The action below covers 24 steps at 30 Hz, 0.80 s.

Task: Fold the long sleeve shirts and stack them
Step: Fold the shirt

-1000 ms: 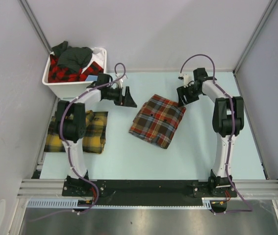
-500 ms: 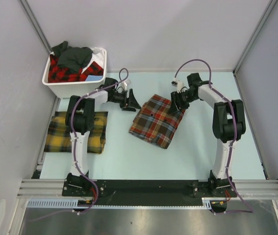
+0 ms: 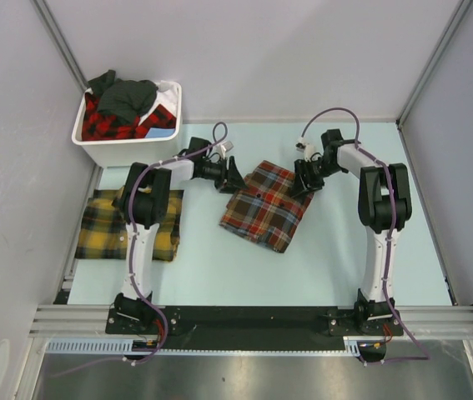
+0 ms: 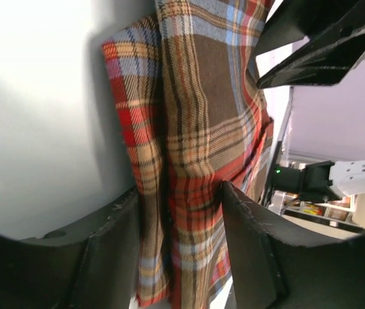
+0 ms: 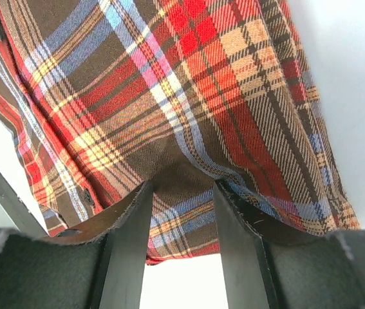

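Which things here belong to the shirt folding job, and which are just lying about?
Job: red-brown plaid flannel shirt, yellow-and-green plaid flannel shirt, red-black plaid shirt, dark grey garment.
Not part of it: white plastic bin holding the last two.

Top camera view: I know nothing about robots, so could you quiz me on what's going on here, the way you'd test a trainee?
1. True or false: the yellow plaid shirt lies inside the white bin.
2. Which thing do the left gripper and the right gripper both reach? A) the red-brown plaid shirt B) the yellow plaid shirt C) the white bin
3. How many shirts lie on the table outside the bin?

Key:
1. False: it lies folded on the table's left side.
2. A: one gripper is at each side of it.
3. Two.
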Tool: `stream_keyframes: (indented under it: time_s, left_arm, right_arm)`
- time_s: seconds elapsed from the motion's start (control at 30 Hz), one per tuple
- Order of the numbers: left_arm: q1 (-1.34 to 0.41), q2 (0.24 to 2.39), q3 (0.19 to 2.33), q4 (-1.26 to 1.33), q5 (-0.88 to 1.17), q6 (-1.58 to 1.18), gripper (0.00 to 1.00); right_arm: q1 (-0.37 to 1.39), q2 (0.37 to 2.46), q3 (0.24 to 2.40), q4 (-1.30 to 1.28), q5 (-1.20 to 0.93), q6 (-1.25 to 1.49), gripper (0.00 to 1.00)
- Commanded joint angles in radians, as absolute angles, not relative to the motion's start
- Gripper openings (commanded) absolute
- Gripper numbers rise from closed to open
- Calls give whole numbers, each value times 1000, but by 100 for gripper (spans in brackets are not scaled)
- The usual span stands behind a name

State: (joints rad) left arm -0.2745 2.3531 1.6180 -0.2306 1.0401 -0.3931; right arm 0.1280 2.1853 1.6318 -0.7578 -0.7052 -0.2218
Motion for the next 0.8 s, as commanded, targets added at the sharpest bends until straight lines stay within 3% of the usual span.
stream_keyframes:
  time_s: [0.0, 0.2, 0.33, 0.43, 0.57, 0.77]
  left_arm:
    - [-305, 2396, 1595, -126, 1035, -478, 55]
    - [-304, 2399, 1577, 63, 1068, -589, 45]
    - [-296, 2370, 1591, 69, 1069, -595, 17]
    - [-290, 2310, 1662, -101, 1052, -476, 0]
    - [-290, 2269, 1856, -470, 988, -200, 0]
    - [-290, 2169, 1904, -604, 879, -51, 0]
  right_arm:
    - [127, 2207, 1672, -758, -670, -252, 48]
    - [126, 2192, 1677, -765, -666, -253, 49]
    - [106, 2177, 1684, -778, -664, -247, 50]
    - [80, 2154, 1678, -775, -678, -223, 50]
    - [37, 2086, 1605, -732, -702, -169, 49]
    - [-43, 1970, 1484, -655, -758, -106, 49]
